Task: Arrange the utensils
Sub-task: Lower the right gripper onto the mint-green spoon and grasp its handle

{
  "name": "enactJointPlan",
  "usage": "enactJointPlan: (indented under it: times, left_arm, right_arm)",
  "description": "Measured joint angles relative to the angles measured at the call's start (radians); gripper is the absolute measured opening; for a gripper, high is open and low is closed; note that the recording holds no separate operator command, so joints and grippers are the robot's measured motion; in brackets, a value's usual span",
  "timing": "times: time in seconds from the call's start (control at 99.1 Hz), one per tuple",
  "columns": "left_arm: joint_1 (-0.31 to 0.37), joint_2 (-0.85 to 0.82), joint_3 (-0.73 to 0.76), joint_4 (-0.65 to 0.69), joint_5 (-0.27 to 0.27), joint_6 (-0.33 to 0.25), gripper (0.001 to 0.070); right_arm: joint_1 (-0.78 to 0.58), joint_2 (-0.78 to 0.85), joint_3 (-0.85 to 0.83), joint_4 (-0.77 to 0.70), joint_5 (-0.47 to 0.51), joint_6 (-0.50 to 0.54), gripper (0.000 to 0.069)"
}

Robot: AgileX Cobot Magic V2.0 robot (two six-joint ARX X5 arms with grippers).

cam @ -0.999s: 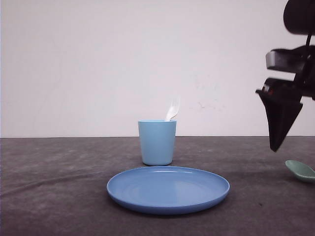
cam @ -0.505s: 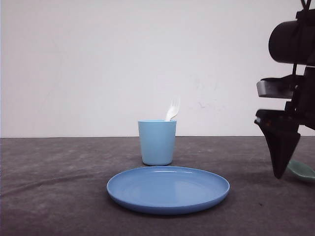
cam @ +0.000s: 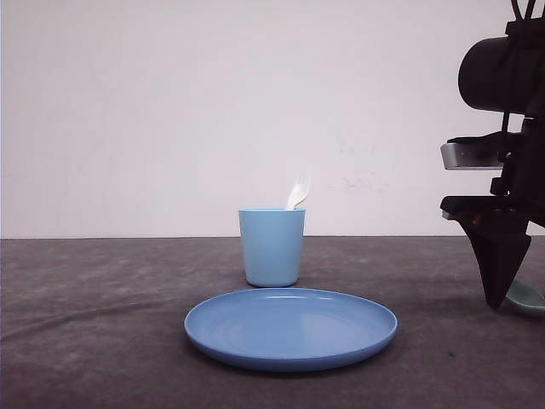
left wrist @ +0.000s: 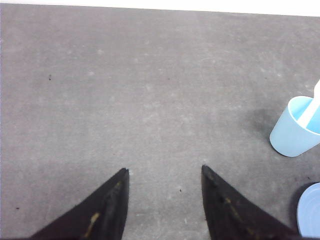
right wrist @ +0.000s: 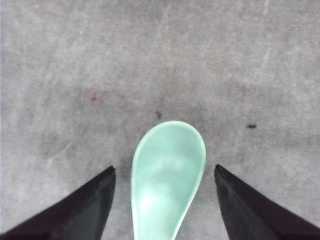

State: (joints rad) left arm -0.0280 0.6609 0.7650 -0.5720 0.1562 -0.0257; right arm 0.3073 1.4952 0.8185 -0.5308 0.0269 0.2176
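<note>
Around the spoon (right wrist: 167, 175) bowl, right pincer (right wrist: 165, 172) gapes wide, touching nothing; left pincer (left wrist: 165, 172) open too.

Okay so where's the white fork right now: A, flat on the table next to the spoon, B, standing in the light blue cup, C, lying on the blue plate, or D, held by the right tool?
B: the white fork stands with its tines sticking up out of the light blue cup, behind the blue plate.
</note>
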Motion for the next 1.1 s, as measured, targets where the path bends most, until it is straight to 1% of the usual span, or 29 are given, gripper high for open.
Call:
enactJointPlan:
  times: [0.262, 0.444, 0.545, 0.656, 1.1]
  left_arm:
    - [0.0, 0.0, 0.0, 0.0, 0.0, 0.0, 0.027]
    - [0.0, 0.0, 0.0, 0.0, 0.0, 0.0, 0.027]
    - [0.0, 0.0, 0.0, 0.0, 0.0, 0.0, 0.027]
    - [0.0, 0.0, 0.0, 0.0, 0.0, 0.0, 0.027]
    - [0.0, 0.0, 0.0, 0.0, 0.0, 0.0, 0.027]
  right_arm:
    - [0.0, 0.003, 0.0, 0.004, 0.0, 0.0, 0.0381]
    - [0.001, 0.016, 0.0, 0.005, 0.0, 0.0, 0.0317]
    - [0.011, 0.016, 0.0, 0.005, 0.003, 0.0, 0.0232]
    - [0.014, 0.016, 0.0, 0.006, 0.005, 0.0, 0.0192]
    - [0.048, 0.007, 0.001, 0.047, 0.003, 0.0, 0.0184]
